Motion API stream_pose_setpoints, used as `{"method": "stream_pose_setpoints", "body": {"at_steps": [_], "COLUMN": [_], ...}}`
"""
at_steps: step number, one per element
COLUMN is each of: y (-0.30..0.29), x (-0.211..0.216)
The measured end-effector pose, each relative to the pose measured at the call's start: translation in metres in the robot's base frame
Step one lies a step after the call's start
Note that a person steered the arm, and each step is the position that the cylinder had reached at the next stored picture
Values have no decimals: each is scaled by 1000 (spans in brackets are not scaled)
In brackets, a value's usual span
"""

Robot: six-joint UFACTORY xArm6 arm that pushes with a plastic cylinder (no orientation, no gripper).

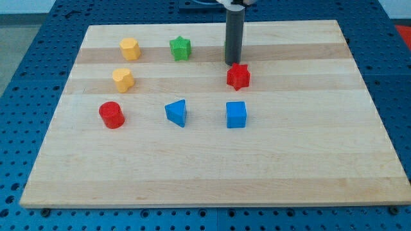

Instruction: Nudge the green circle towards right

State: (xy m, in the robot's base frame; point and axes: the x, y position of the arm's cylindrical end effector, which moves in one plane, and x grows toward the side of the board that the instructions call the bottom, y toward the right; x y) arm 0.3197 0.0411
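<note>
The only green block I see whole is a green star-shaped block (180,48) near the view's top, left of centre on the wooden board (212,173). The green circle is mostly hidden behind the dark rod, with a sliver showing at the rod's left edge. My tip (232,63) is at the lower end of the dark rod, to the right of the green star and well apart from it. The tip stands just above and slightly left of a red star-shaped block (238,76), very close to it or touching it.
A yellow hexagon block (130,49) sits left of the green star, with a second yellow block (122,79) below it. A red cylinder (112,115), a blue triangular block (176,113) and a blue cube (236,115) form a row lower down.
</note>
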Motion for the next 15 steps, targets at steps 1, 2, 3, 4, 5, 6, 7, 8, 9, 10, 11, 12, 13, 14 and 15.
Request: {"method": "stream_pose_setpoints", "body": {"at_steps": [1, 2, 3, 4, 5, 6, 7, 8, 9, 10, 11, 12, 13, 14, 15], "y": [0, 0, -6, 32, 81, 74, 48, 10, -28, -38, -38, -40, -50, -52, -52], "x": [-5, -5, 1, 1, -8, -73, -116, -126, -126, -113, -80, -73, -57, -55, -43]}}
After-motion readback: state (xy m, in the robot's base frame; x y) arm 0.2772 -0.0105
